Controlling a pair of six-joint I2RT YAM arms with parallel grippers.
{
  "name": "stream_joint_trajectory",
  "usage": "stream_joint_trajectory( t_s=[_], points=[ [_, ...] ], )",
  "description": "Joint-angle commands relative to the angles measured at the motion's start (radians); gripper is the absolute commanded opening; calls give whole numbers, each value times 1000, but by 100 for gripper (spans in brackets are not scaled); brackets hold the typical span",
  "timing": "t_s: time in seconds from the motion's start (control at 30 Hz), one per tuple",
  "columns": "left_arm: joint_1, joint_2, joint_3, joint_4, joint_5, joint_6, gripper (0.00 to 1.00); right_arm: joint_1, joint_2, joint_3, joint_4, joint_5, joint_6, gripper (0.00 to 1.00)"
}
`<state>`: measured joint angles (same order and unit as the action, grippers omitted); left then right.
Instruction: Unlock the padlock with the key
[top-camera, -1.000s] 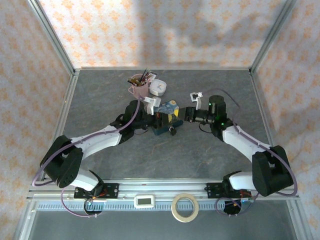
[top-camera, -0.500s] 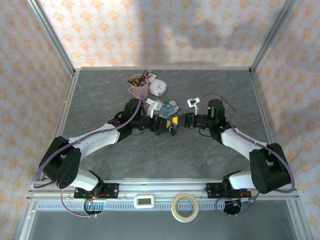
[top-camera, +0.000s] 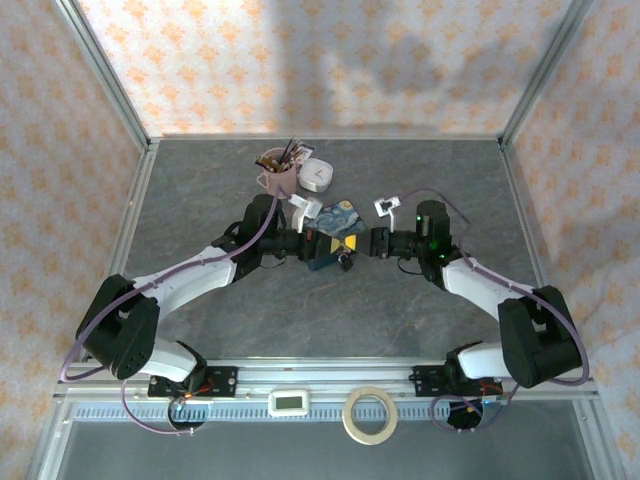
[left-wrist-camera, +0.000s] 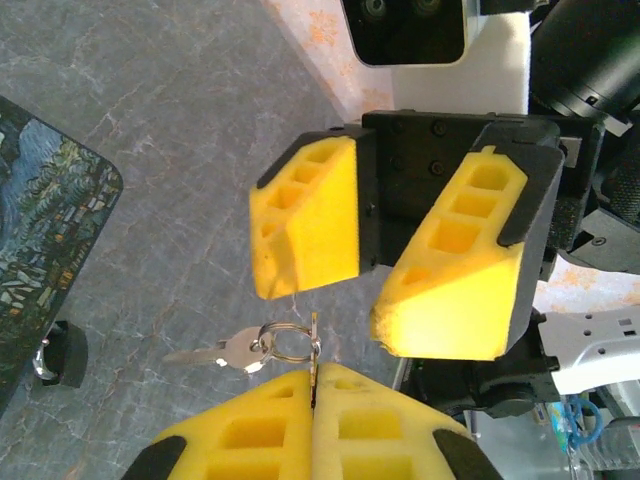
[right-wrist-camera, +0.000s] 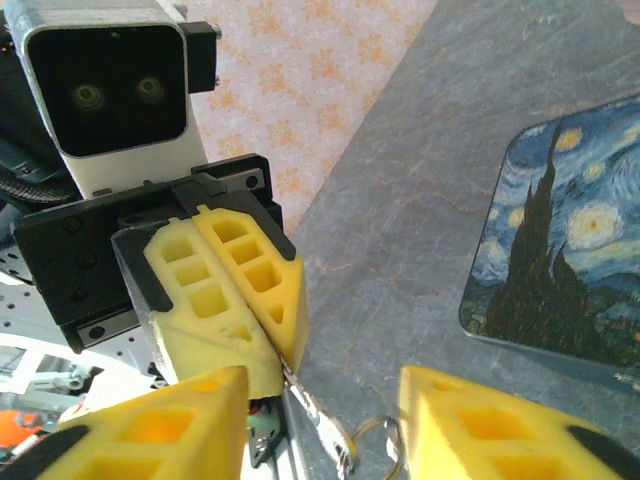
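The left pincer (left-wrist-camera: 313, 378) is pressed together on the key (left-wrist-camera: 314, 352), which stands edge-on between its yellow pads (left-wrist-camera: 250, 435). From that key a ring (left-wrist-camera: 290, 343) hangs, and a second key (left-wrist-camera: 215, 352) juts out from it toward 9 o'clock, clear of the worktop (top-camera: 200, 200).

Facing it at 12 o'clock in the left wrist view, the right pincer (left-wrist-camera: 350, 310) has its fingers apart, with nothing between them. The keys hang just below its fingertips, not touching them.

From the right wrist, the left pincer (right-wrist-camera: 285, 350) comes in from 10 o'clock, its pads closed tight. The key blade (right-wrist-camera: 300, 395) sticks out of them toward 5 o'clock, into the gap of the right pincer (right-wrist-camera: 322, 385). The ring (right-wrist-camera: 370, 440) sits low in that gap, near the right-hand finger (right-wrist-camera: 500, 425); whether it touches is unclear.

The padlock (left-wrist-camera: 60, 355) lies on the worktop at 8 o'clock in the left wrist view, dark body with a bit of silver shackle showing, just beside the edge of the tin (left-wrist-camera: 45, 230). No pincer touches it.

From above, the padlock (top-camera: 346, 262) sits at 5 o'clock of the tin (top-camera: 338, 228), with the left pincer (top-camera: 318, 240) and the right pincer (top-camera: 368, 242) meeting close above it. A mug (top-camera: 278, 175) of brushes stands at 11 o'clock of the tin.
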<state>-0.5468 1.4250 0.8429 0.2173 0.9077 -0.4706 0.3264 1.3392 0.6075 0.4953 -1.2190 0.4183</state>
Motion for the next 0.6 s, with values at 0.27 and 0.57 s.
stream_joint_trajectory(
  t_s=[0.27,0.57],
  points=[
    [7,-28,-10,98,27,-31,0,8,14,-20,64,-16,19,37],
    [19,-39,-23,116,-5,-45,0,12,6,-40,80,-22,30,26]
  ],
)
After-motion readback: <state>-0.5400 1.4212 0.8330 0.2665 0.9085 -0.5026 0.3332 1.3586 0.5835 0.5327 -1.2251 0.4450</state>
